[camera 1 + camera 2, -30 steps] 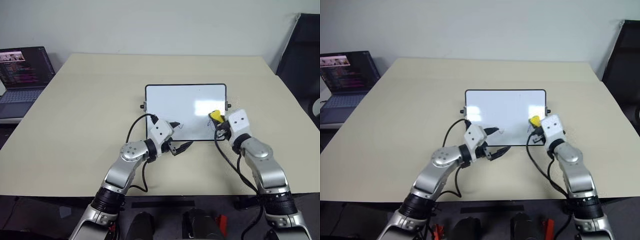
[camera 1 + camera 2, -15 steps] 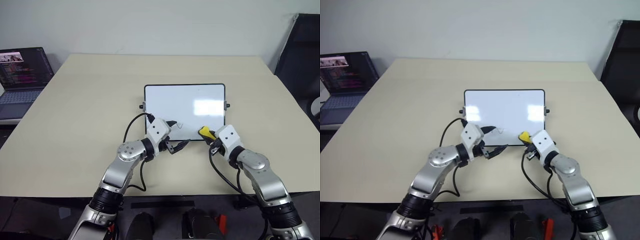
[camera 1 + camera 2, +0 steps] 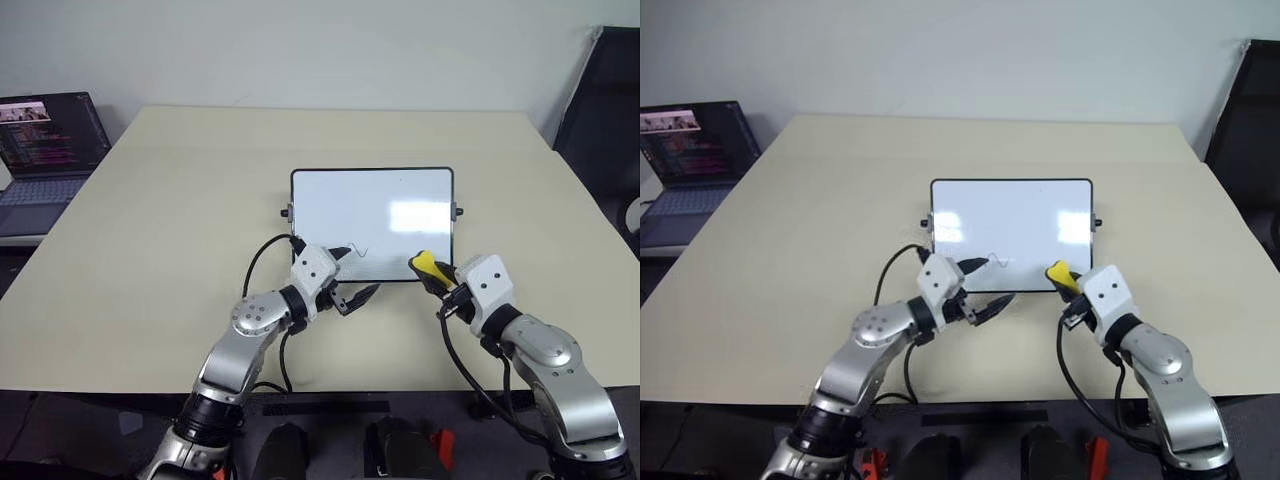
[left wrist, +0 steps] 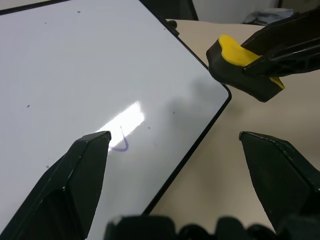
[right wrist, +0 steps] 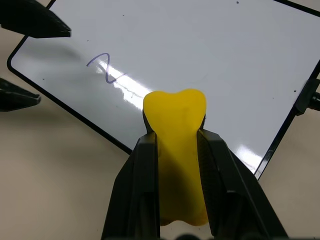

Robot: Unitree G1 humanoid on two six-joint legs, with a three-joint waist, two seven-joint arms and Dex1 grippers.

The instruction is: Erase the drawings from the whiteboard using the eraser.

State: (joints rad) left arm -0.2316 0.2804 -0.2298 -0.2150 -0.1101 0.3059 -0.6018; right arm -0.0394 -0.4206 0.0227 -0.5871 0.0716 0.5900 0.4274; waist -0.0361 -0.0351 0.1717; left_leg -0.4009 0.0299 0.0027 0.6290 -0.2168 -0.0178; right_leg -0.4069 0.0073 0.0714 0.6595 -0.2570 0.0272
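At the whiteboard's six o'clock edge, my right pincer clenches the eraser, poised toward the remaining squiggle; my left pincer gapes, steadying nothing.

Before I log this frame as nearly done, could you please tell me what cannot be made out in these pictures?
- Eraser underside: in the right wrist view, hidden by the right hand gripping it.
- Whiteboard corner nearest the left hand: covered by it in the head views.
- Squiggle: too small in the head views to read.
- Laptop: cut off by the picture's edge.
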